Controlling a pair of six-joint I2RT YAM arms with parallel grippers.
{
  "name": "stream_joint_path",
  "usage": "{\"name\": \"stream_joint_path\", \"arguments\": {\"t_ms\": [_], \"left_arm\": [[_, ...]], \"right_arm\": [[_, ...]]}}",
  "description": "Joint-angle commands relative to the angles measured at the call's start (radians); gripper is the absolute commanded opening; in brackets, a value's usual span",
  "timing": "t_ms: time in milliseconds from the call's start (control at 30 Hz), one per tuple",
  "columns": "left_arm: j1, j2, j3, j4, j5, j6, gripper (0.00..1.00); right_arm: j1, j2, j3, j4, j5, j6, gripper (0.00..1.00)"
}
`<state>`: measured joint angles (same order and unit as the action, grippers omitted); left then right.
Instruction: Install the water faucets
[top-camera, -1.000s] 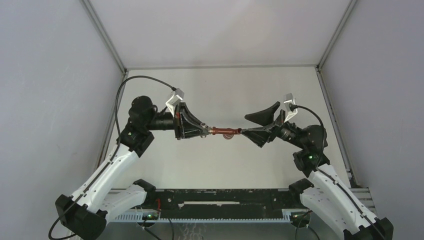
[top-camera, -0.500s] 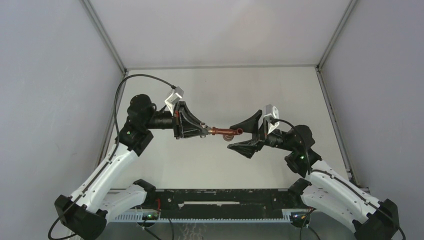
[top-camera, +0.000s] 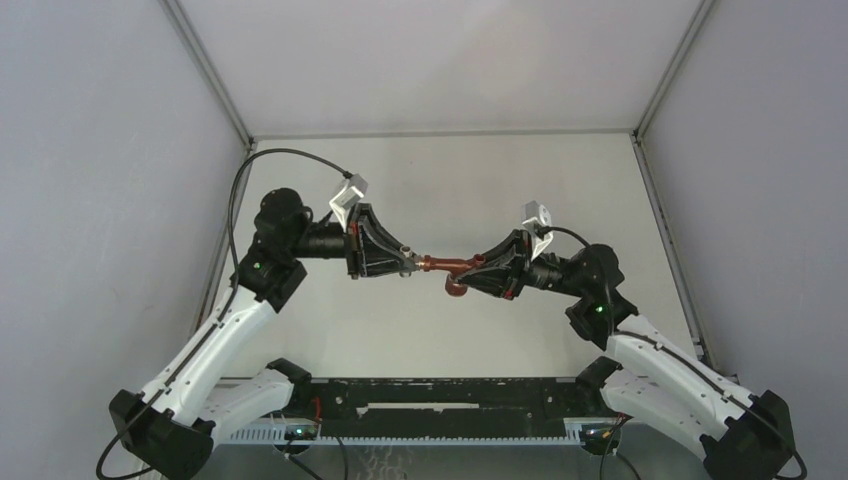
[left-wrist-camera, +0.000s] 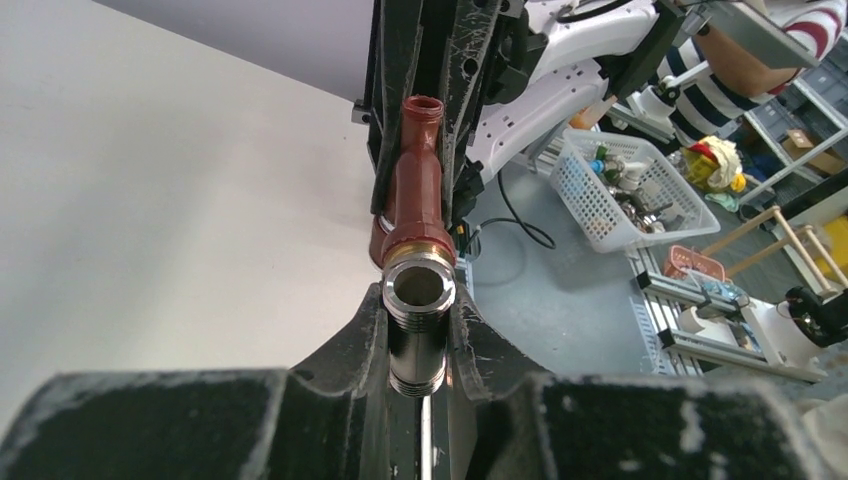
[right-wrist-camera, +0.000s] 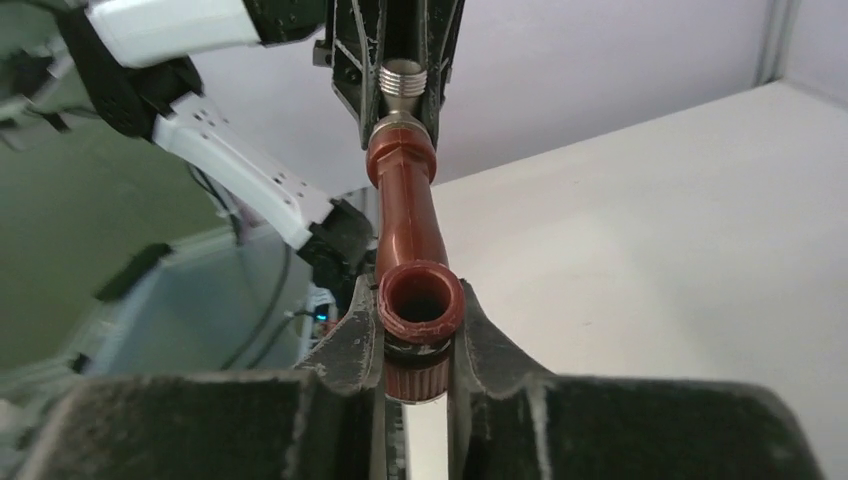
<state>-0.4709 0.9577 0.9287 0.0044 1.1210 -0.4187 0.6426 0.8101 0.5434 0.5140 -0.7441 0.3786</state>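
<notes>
Wrist cams: your L fingers (left-wrist-camera: 352, 350) grip fitting (left-wrist-camera: 416, 340), R fingers (right-wrist-camera: 347, 352) clamp faucet (right-wrist-camera: 403, 205); parts meet, tightening prob. yet to do.

Bright, even, diffuse light; the white surface (top-camera: 450, 180) carries only faint, soft shadows. In the wrist views the left tool (left-wrist-camera: 418, 310) and right tool (right-wrist-camera: 418, 310) blur toward 6 o'clock.

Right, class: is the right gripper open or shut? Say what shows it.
Shut on the reddish-brown faucet. In the wrist view the right gripper has a finger pressed against each side of its open end.
</notes>
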Motion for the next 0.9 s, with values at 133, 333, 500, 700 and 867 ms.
{"name": "stream_joint_path", "arguments": {"t_ms": [133,333,500,700,867], "left_arm": [[-0.022,-0.04,0.014,0.05,-0.078,0.119,0.0],[-0.067,-0.083,-0.063,0.02,-0.225,0.304,0.0],[-0.067,-0.065,-0.091,0.009,-0.272,0.333,0.0],[-0.067,-0.077,-0.119,0.052,-0.337,0.308,0.0],[-0.065,-0.081,-0.12,0.069,-0.379,0.294,0.0]], "right_arm": [[-0.141,0.038,0.154,-0.051,-0.069,0.478,0.01],[-0.265,0.238,0.352,-0.232,-0.341,0.882,0.0],[-0.268,0.306,0.301,-0.045,-0.39,1.093,0.47],[-0.253,0.277,0.3,-0.135,-0.373,1.037,0.8],[-0.24,0.273,0.3,-0.256,-0.36,0.946,0.81]]}}
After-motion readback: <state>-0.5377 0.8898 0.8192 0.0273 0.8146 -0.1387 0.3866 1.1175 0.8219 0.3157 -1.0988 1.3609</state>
